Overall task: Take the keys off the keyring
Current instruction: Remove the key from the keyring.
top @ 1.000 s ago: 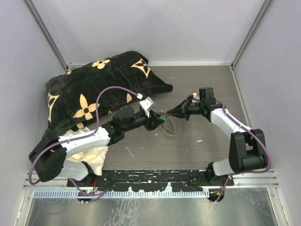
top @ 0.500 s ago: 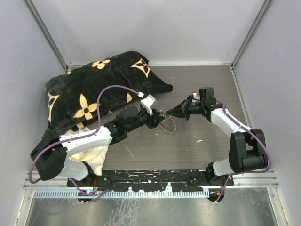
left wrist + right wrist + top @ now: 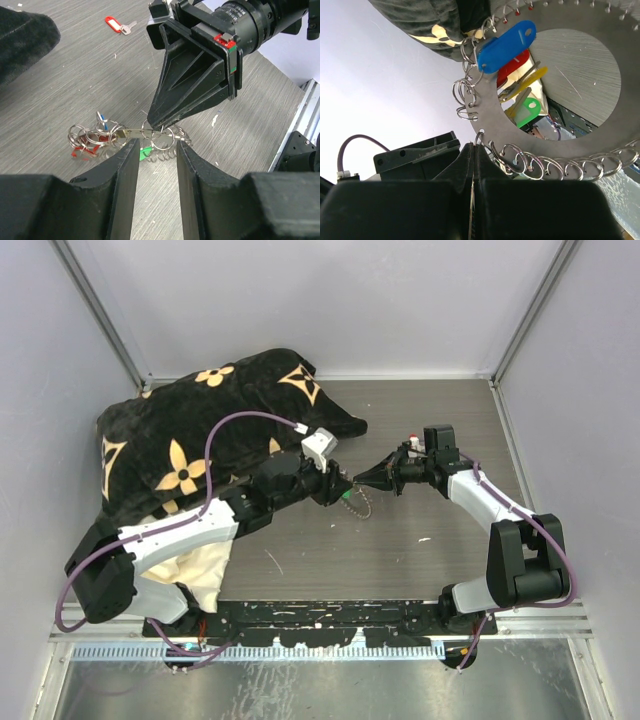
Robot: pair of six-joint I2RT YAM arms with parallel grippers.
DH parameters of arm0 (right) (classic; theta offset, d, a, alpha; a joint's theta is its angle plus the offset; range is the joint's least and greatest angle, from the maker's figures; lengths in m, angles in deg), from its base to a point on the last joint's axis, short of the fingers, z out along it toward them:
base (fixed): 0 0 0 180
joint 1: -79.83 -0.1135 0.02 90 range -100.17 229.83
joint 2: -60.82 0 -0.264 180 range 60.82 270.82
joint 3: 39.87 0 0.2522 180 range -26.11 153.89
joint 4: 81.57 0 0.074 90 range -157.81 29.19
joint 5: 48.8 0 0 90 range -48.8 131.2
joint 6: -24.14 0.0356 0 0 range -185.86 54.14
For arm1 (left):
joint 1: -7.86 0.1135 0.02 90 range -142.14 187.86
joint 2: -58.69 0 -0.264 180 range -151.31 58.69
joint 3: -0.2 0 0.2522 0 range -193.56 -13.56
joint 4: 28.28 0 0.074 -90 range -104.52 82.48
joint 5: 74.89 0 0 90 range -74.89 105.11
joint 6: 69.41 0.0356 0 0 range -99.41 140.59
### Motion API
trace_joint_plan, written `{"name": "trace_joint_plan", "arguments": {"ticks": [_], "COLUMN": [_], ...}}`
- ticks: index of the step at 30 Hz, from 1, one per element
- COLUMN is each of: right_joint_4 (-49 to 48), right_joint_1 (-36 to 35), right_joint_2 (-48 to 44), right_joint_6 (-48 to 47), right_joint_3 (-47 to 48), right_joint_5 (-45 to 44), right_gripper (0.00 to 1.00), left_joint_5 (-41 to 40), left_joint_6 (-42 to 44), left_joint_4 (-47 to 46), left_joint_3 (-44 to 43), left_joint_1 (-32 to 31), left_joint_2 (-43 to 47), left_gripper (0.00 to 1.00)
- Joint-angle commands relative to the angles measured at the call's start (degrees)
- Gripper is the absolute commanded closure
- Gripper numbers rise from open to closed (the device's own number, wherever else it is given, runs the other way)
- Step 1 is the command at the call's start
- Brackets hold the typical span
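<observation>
The keyring point(image 3: 490, 115) is a round loop edged with small silver wire rings, held well above the table point(image 3: 420, 560). My right gripper point(image 3: 474, 147) is shut on its rim. Keys with blue point(image 3: 507, 42), red, yellow and green point(image 3: 529, 110) plastic heads hang from it. In the left wrist view the right gripper point(image 3: 154, 125) pinches the keyring point(image 3: 170, 149), with the bunch of keys point(image 3: 92, 140) to the left. My left gripper point(image 3: 156, 145) is open just short of the ring, nothing between its fingers. From above, both grippers point(image 3: 338, 490) point(image 3: 360, 479) meet over the keyring point(image 3: 362, 504).
One loose key with a red head point(image 3: 116, 23) lies on the table beyond the right gripper. A black pillow with tan flower marks point(image 3: 200, 430) fills the back left, and a cream cloth point(image 3: 200, 570) lies under the left arm. Grey walls close in the sides.
My left gripper has moved up and to the right, closer to the right gripper's tip and the keyring. The right arm has stayed where it was, still shut.
</observation>
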Motion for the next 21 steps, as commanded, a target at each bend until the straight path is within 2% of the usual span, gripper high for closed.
{"name": "trace_joint_plan", "arguments": {"ticks": [1,21], "right_joint_4": [-2.8,-3.2], "right_joint_1": [0.2,0.3], "right_joint_2": [-1.9,-1.1], "right_joint_6": [1.0,1.5], "right_joint_3": [0.5,0.5], "right_joint_5": [2.9,4.1], "right_gripper": [0.99,0.99], "left_joint_5": [0.1,-1.0], "left_joint_6": [-1.6,-2.3], "left_joint_4": [3.1,12.3], "left_joint_3": [-4.1,-10.8], "left_joint_1": [0.0,-0.6], "left_joint_2": [-0.4,-3.8], "left_gripper": [0.64,0.67]}}
